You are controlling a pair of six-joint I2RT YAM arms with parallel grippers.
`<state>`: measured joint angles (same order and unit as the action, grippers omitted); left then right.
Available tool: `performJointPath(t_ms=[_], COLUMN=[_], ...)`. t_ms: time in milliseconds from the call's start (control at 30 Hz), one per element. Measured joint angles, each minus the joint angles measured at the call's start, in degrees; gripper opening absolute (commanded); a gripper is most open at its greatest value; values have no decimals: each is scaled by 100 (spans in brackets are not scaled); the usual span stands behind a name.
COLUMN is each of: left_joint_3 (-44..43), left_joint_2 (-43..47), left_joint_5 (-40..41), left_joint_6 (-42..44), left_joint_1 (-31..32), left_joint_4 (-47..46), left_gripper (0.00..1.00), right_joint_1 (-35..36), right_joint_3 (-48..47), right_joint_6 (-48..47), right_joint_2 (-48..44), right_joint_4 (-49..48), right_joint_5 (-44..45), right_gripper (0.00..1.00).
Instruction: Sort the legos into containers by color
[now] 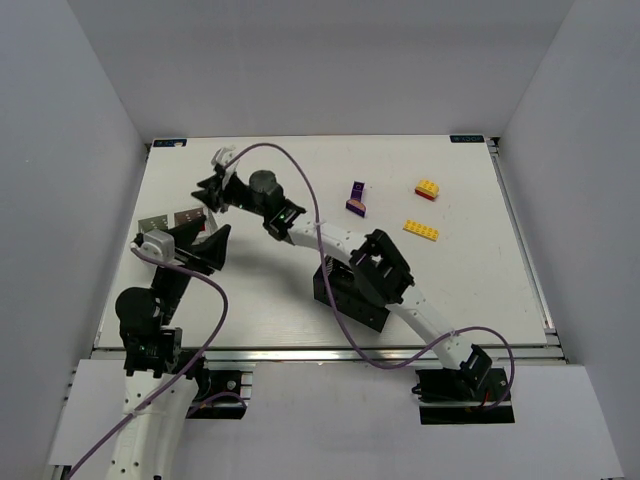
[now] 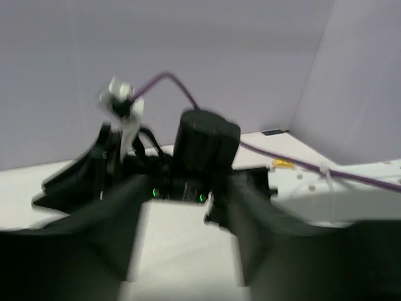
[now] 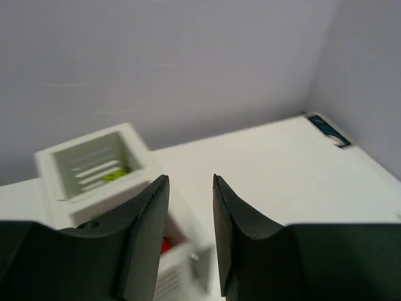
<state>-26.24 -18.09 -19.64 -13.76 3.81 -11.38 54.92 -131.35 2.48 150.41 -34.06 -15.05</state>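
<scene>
The white two-compartment container (image 3: pixel 94 147) holds a lime green lego (image 3: pixel 113 174) in its far cell and a red lego (image 3: pixel 165 244) in its near cell. From above, this container (image 1: pixel 160 224) is partly hidden by both grippers. My right gripper (image 3: pixel 190 182) hangs just above it, open and empty. My left gripper (image 1: pixel 213 248) is beside it, and its blurred fingers (image 2: pixel 94 238) stand open with only table between them. A purple lego (image 1: pixel 356 200), a yellow-orange lego on a red one (image 1: pixel 427 189) and a flat yellow-orange lego (image 1: pixel 421 230) lie on the table. The black container (image 1: pixel 345 295) sits under the right arm.
The right arm (image 1: pixel 340 245) stretches across the middle of the table from its base at the near right. Its purple cable (image 1: pixel 300 185) loops over it. In the left wrist view the right wrist (image 2: pixel 203 147) fills the space ahead. White walls enclose the table.
</scene>
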Motion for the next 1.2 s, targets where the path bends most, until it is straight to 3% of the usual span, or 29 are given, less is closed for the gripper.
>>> performJointPath(t_ms=[33,67,133,167,233,333,433,467,500,567,633,733,767,800,867,933,967,1033,1067,1100,1167,1200], left_joint_3=[-22,-52,-120,-173,-310,-826,-1803,-2159,-2520,-3082,-3716,-4815,-5112,-5370,-5554,-5512,-5490,-5501,-5530,-5582,-5643,-5643], left_joint_2=[-48,-105,-271,-387,-728,-1735,-3145,-3622,-4105,-4833,-5427,-6166,-6334,-6474,-6594,-6634,-6675,-6857,-6970,-7108,-7357,-7447], left_joint_5=[-28,-52,-142,-208,-409,-855,-1307,-1427,-1515,-1541,-1502,-1320,-1241,-1180,-1069,-960,-916,-820,-780,-726,-577,-492], left_joint_6=[-4,-2,-42,-83,-175,-352,-562,-634,-752,-918,-1051,-1154,-1185,-1211,-1283,-1377,-1423,-1493,-1510,-1510,-1423,-1379], left_joint_1=[0,0,-2,-2,0,22,63,81,120,192,337,608,686,767,935,1121,1222,1401,1469,1552,1674,1720], left_joint_4=[15,28,7,0,-55,-59,247,363,573,1005,1722,2693,2903,3095,3281,3432,3493,3630,3696,3797,3930,4019], left_gripper=[42,16,4,0,5,44,76,80,93,94,94,91,90,89,87,82,69,52,35,29,25,34], right_joint_1=[-98,-219,-581,-809,-1333,-2210,-2924,-3051,-3130,-3169,-3220,-3519,-3703,-3836,-4393,-4857,-5110,-5532,-5768,-5967,-6223,-6282], right_joint_3=[15,35,37,35,35,313,962,1119,1255,1340,1340,1331,1408,1508,1875,2127,2212,2251,2249,2223,2052,1849], right_joint_6=[-79,-144,-247,-321,-516,-1073,-1641,-1768,-1867,-1937,-1847,-1641,-1593,-1565,-1561,-1552,-1563,-1620,-1735,-1912,-2389,-2693], right_joint_2=[-122,-262,-629,-859,-1340,-2253,-3335,-3637,-3917,-4301,-4522,-4634,-4647,-4669,-4708,-4695,-4677,-4621,-4590,-4553,-4400,-4256], right_joint_4=[245,468,1062,1480,2253,3314,4251,4522,4793,5307,5768,6395,6511,6629,6905,7187,7348,7652,7768,7928,8317,8585], right_joint_5=[103,179,291,262,96,-313,-662,-780,-916,-1178,-1460,-1858,-1991,-2090,-2234,-2280,-2299,-2328,-2332,-2323,-2258,-2221], right_gripper=[43,50,63,84,89,89,76,53,36,4,0,25,48,56,65,66,67,69,72,74,79,81])
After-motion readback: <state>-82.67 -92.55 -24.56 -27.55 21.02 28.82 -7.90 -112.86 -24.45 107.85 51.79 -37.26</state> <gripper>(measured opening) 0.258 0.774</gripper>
